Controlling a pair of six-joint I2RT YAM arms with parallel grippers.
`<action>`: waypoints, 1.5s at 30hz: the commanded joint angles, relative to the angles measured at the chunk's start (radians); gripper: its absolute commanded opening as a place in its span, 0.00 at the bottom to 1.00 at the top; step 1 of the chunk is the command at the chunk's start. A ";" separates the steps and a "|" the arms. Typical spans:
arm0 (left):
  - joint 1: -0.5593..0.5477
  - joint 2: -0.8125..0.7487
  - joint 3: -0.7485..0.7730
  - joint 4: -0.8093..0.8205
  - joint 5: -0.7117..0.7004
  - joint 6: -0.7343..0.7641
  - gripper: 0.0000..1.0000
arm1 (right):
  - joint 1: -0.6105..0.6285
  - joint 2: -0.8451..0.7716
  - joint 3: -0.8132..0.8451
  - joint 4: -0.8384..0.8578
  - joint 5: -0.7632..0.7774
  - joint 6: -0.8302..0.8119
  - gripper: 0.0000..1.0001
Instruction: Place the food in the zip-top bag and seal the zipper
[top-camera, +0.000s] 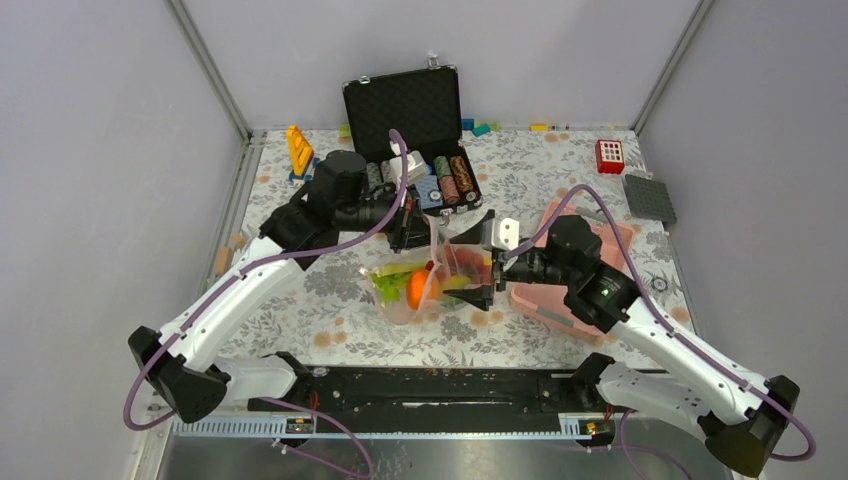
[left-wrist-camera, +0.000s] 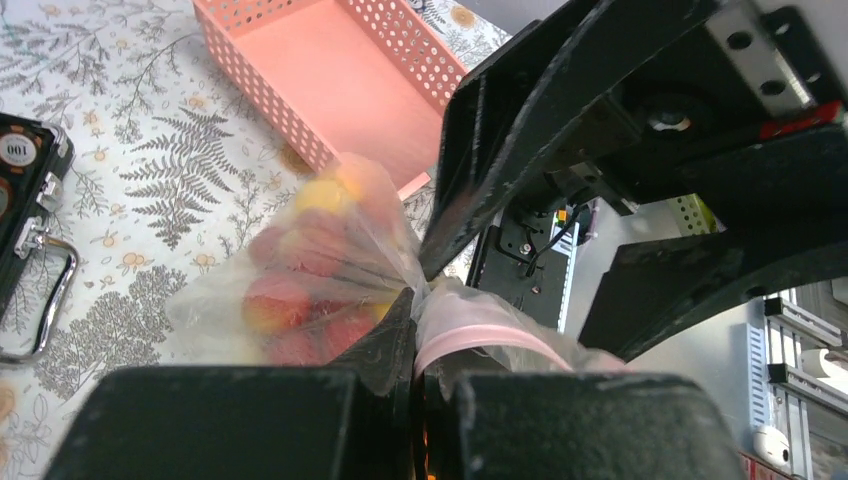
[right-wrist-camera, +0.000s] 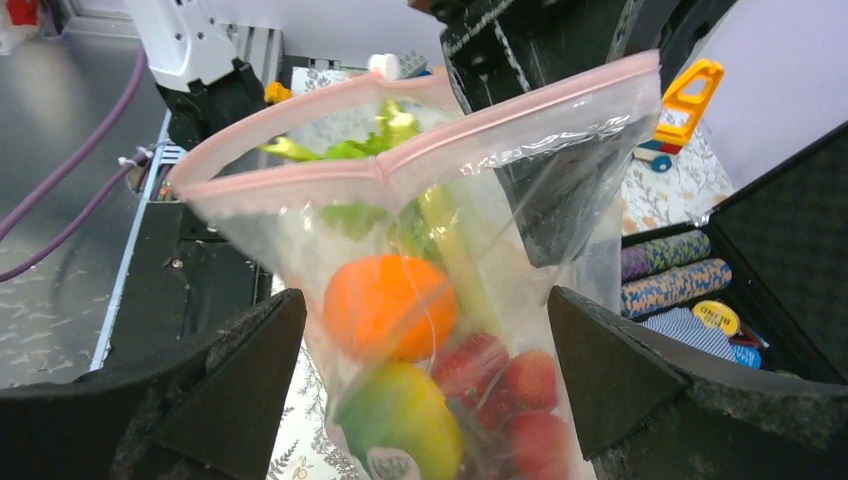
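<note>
Two robot arms with glossy white shells on their long links and matte black joints and bases. The left arm (top-camera: 240, 290) and the right arm (top-camera: 680, 358) each trail a looping purple cable (top-camera: 583, 187). The fingers (right-wrist-camera: 620, 375) are black, wedge-shaped and rough-textured.

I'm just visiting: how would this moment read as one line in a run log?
left gripper: shut on zipper | right gripper: open, straddling zip-top bag | food: inside bag | seal: partly open
</note>
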 joint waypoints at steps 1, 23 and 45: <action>-0.001 -0.013 -0.010 0.134 -0.029 -0.079 0.00 | 0.020 0.023 -0.056 0.139 0.104 0.037 0.98; -0.008 0.022 -0.011 0.069 -0.111 -0.156 0.00 | 0.030 0.085 -0.106 0.285 0.069 0.117 0.36; 0.008 -0.244 -0.182 0.155 -0.496 -0.149 0.99 | -0.058 -0.074 -0.214 0.057 0.469 0.445 0.00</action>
